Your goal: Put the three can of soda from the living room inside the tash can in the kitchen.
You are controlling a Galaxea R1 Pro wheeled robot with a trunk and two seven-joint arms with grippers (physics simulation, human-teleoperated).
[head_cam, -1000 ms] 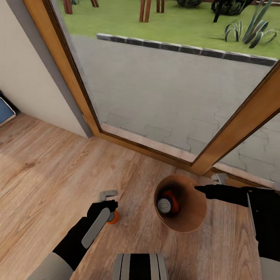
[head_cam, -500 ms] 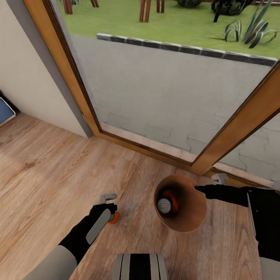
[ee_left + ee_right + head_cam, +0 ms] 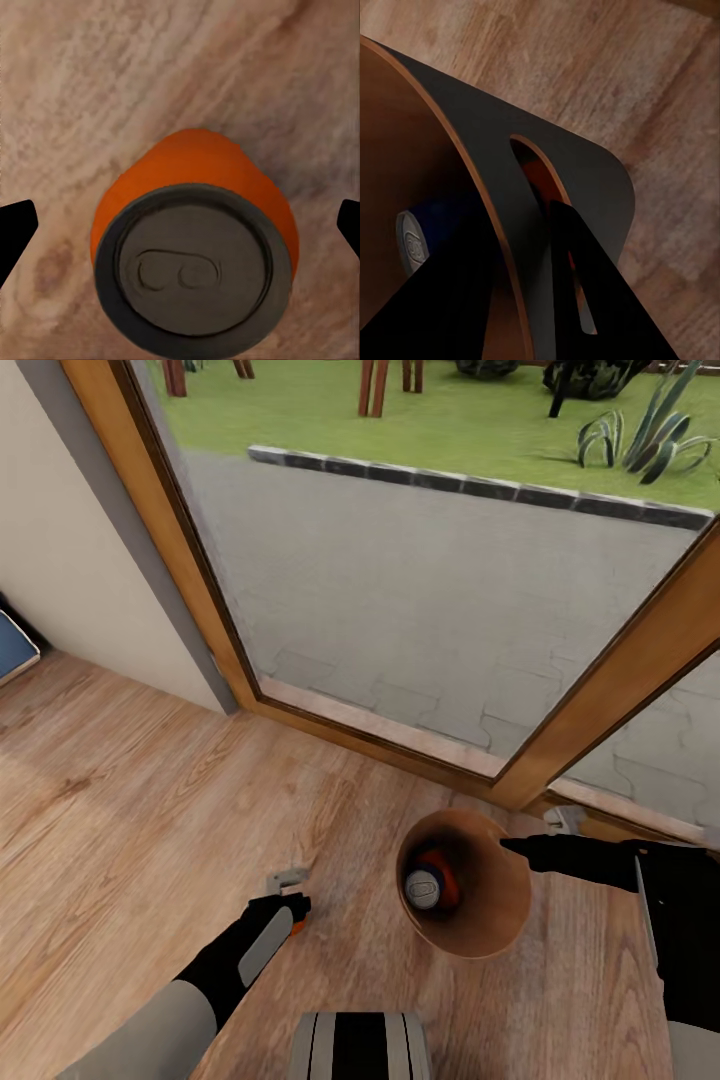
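Lowered since a second ago: left gripper (image 3: 291, 905), forearm drawn back toward the robot, now down over the orange can (image 3: 193, 255) and hiding most of it from the head camera.
Orange can: upright on the wood floor (image 3: 120, 810), grey top facing the left wrist camera, left of the bin and apart from it.
Left gripper state: spread wide, black fingertips (image 3: 15, 229) at either side of the can, clear of its wall; nothing grasped.
Trash can (image 3: 490, 920): copper-brown, round, standing on the floor before the wood-framed glass door (image 3: 420, 610); unchanged in place.
Contents of bin: blue can (image 3: 424, 887) with grey top, second orange can (image 3: 443, 872) beside it.
Right gripper (image 3: 512, 847): at the bin's rim, clamped on the wall, one finger inside and one outside as seen from the right wrist; position unchanged.
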